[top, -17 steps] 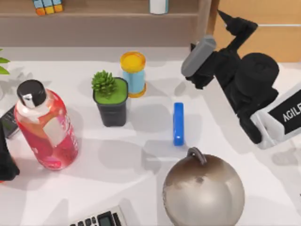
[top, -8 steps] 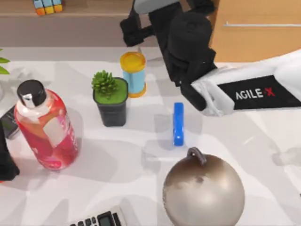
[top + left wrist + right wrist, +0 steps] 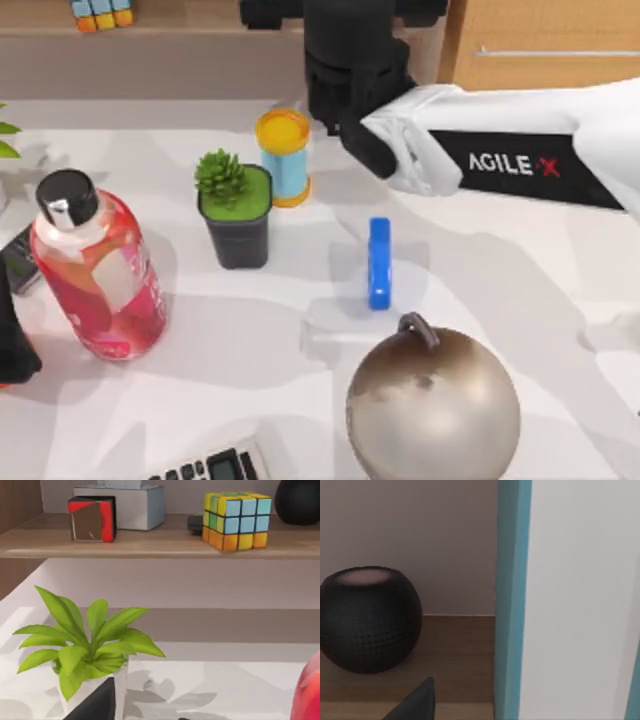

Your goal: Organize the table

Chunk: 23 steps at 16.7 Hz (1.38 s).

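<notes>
The pale table (image 3: 520,300) carries a red bottle (image 3: 95,270), a succulent in a black pot (image 3: 235,215), a yellow-and-blue cylinder (image 3: 283,155), a blue bar (image 3: 379,262), a metallic globe (image 3: 432,405) and a calculator (image 3: 210,465). My right arm (image 3: 520,165) stretches across the back of the table, with its gripper (image 3: 345,15) over the brown shelf (image 3: 180,45). The right wrist view sits close to a white box with a teal edge (image 3: 570,600) and a black round speaker (image 3: 370,620) on that shelf. My left arm (image 3: 12,345) is parked at the left edge.
On the shelf stand a Rubik's cube (image 3: 235,520), a red-and-black cube (image 3: 92,517) and a grey box (image 3: 132,505). A leafy plant in a white pot (image 3: 90,655) stands at the table's far left. The light-wood drawer cabinet (image 3: 550,50) is at the back right.
My right arm has swung left from in front of the cabinet to over the shelf. The grey thing seen at its gripper earlier is now hidden. The table's objects have not moved.
</notes>
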{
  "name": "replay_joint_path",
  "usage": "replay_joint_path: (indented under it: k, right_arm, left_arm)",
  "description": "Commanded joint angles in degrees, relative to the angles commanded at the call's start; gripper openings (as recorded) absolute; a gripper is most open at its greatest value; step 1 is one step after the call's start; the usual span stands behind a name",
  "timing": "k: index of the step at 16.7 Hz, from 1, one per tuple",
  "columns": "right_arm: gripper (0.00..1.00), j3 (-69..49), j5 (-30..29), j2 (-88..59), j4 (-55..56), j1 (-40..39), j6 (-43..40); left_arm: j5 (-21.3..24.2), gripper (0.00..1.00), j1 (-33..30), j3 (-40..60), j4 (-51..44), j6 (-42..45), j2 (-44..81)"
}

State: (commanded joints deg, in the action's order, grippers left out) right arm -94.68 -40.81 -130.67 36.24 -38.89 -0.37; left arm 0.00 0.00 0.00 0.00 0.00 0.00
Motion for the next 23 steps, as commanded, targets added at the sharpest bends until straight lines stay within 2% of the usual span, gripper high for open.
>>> replay_joint_path:
  k: [19,23]
  right_arm:
    - [1.0,-5.93,1.42,-3.36,-2.53,1.46,-0.04]
    - [0.7,-5.93,1.42,-3.36,-2.53,1.46,-0.04]
  left_arm:
    - [0.0,1.0,0.0,0.0,0.0,0.0,0.0]
    - [0.0,1.0,0.0,0.0,0.0,0.0,0.0]
